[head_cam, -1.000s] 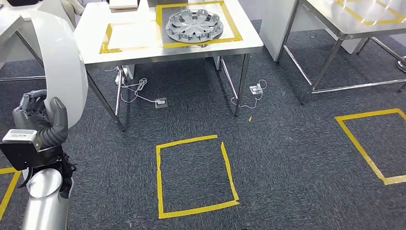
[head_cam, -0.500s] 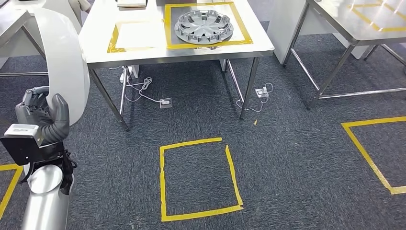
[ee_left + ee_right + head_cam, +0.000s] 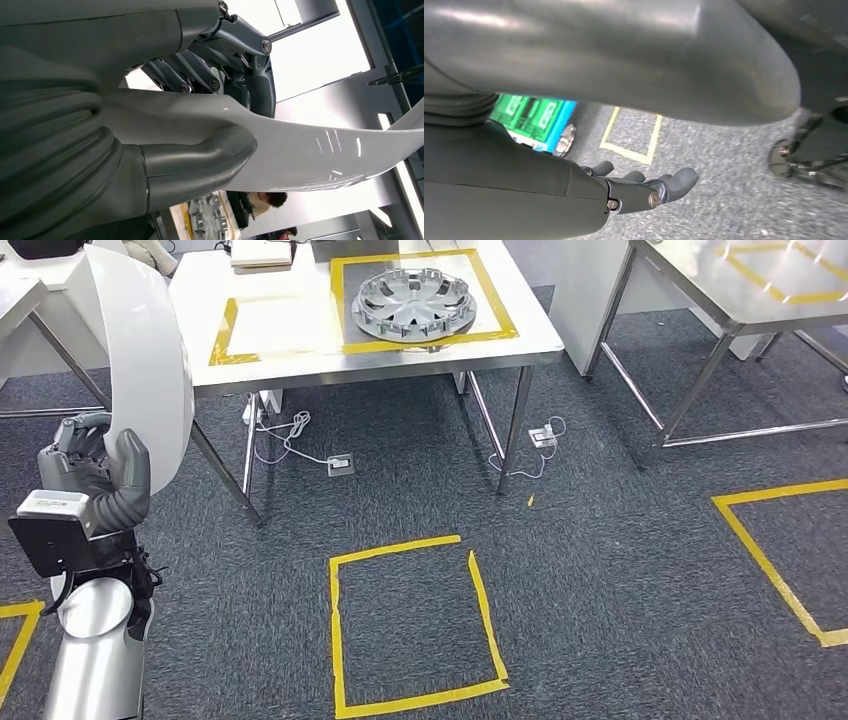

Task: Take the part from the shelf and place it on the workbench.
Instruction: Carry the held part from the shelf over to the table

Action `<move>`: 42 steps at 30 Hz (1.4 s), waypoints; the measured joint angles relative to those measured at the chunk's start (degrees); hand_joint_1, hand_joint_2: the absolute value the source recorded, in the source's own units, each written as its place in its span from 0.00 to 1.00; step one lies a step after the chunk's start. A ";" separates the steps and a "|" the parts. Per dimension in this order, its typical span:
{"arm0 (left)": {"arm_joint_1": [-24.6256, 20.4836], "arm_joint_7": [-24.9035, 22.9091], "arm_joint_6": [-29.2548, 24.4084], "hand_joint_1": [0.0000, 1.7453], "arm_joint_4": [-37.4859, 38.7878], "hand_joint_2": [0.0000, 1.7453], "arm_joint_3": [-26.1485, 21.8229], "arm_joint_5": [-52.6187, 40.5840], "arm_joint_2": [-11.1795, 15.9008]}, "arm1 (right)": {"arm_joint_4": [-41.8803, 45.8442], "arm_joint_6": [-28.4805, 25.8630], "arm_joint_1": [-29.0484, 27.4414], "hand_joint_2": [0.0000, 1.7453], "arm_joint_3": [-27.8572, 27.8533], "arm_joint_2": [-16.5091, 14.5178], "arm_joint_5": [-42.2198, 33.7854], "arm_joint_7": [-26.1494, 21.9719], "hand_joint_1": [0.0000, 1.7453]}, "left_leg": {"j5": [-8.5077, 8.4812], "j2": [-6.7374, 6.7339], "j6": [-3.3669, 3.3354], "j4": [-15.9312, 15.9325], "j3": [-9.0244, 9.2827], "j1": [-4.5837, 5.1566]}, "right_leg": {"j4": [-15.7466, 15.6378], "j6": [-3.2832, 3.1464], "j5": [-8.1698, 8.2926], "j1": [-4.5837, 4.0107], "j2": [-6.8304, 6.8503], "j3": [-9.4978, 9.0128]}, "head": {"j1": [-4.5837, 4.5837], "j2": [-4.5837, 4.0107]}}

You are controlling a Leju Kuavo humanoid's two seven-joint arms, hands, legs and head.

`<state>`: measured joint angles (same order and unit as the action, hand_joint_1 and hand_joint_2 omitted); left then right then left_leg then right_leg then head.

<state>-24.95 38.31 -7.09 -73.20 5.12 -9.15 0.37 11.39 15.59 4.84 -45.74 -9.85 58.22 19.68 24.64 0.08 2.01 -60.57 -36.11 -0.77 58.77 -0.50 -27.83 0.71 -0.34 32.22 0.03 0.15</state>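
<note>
Left hand (image 3: 95,480) at frame left grips one white curved part (image 3: 140,370); right hand (image 3: 644,187) hangs loose, holding nothing; one hubcap (image 3: 414,303) sits on workbench (image 3: 300,365), upper centre.

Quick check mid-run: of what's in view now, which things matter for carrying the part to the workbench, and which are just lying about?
For the job:
- white curved part, gripped by the left hand
- workbench ahead, with its yellow-taped squares

Just lying about:
- silver wheel cover on the bench
- power cables under it
- yellow floor square
- second steel table
</note>
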 joint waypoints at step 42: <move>3.07 -0.38 1.08 1.00 -4.54 1.00 -0.07 -1.91 -0.17 | 0.02 0.05 -0.75 0.00 -1.61 -0.22 -0.13 -0.32 0.00 | 2.55 0.47 -3.06 1.62 2.93 0.17 | 14.84 1.98 -4.43 -0.10 0.18 9.07 | -0.57 -0.01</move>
<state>-21.88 37.93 -6.01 -77.74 5.05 -11.05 0.20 11.41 15.65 4.09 -47.34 -10.08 58.10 19.36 27.18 0.54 -1.04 -58.96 -33.17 -0.61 73.60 1.48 -32.26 0.61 -0.16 41.28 -0.55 0.15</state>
